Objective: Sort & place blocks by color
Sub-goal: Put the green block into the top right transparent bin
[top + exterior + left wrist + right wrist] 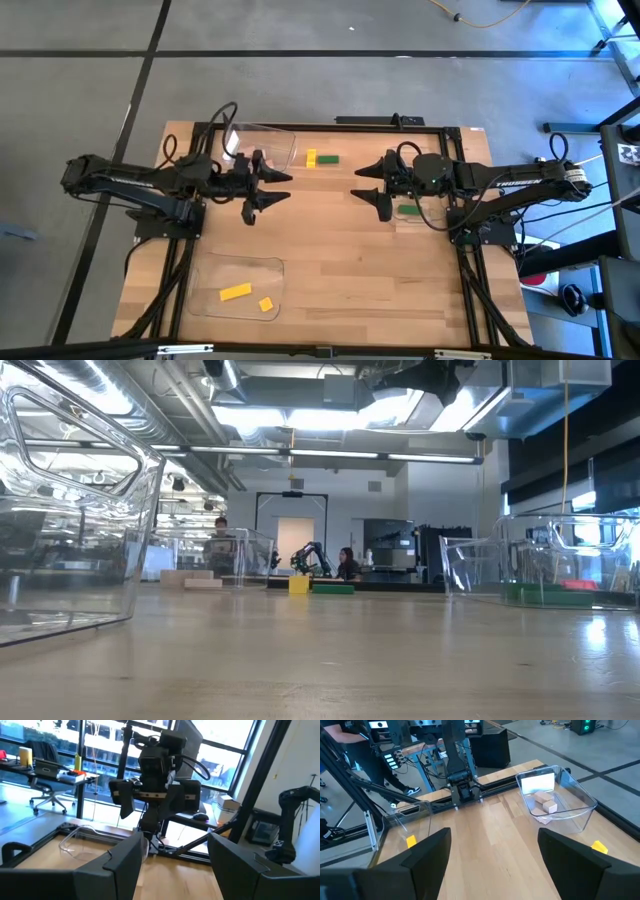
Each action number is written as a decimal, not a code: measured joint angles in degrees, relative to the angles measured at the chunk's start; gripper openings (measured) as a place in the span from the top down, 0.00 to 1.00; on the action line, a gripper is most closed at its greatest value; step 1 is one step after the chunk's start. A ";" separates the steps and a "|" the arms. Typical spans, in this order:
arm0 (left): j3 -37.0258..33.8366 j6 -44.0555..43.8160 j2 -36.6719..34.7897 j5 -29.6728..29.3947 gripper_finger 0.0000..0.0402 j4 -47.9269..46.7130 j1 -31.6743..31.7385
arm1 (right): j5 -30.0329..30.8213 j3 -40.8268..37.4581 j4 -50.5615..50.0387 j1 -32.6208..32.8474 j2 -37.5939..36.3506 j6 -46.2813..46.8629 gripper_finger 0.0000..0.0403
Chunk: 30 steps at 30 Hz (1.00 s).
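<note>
Currently both arms hover over the table (340,260) mid-span, facing each other, nothing held. Left gripper (268,188) fingers spread wide and empty; right gripper (374,186) likewise spread and empty. Remaining loose pieces: a yellow block (311,157) touching a green block (328,158), lying on bare wood toward the far edge, between the two grippers but well beyond either set of fingertips. Already sorted: two yellow blocks (246,296) in the near-left tray (205,300), tan blocks (544,802) in the far-left tray (580,807), green pieces (409,209) in the right tray (470,575) under the right arm. Risks, as judged: because the loose pair touch, a descent on one would likely nudge or drag the other, or pinch both; a skewed approach could pinch a corner and flip the piece. Both arms reaching for the pair together could collide. Dropping the green one into the yellow tray would spoil the sort.
</note>
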 joint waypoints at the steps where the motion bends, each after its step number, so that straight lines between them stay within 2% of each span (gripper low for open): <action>1: 0.00 0.12 0.00 0.00 0.47 -0.08 0.00 | 0.00 0.00 -0.01 0.00 0.00 -0.09 0.25; 11: 0.00 -1.03 0.00 -1.56 0.47 -0.11 -0.27 | -1.92 0.00 0.02 0.00 0.00 -2.94 0.25; 26: 0.02 -0.59 0.00 -0.96 0.47 -0.13 -0.28 | -1.93 0.00 0.02 -0.01 0.02 -2.60 0.25; 30: 0.05 -1.49 -1.84 -0.96 0.47 -0.20 -0.28 | -0.93 0.04 0.24 -0.23 0.29 -0.25 0.25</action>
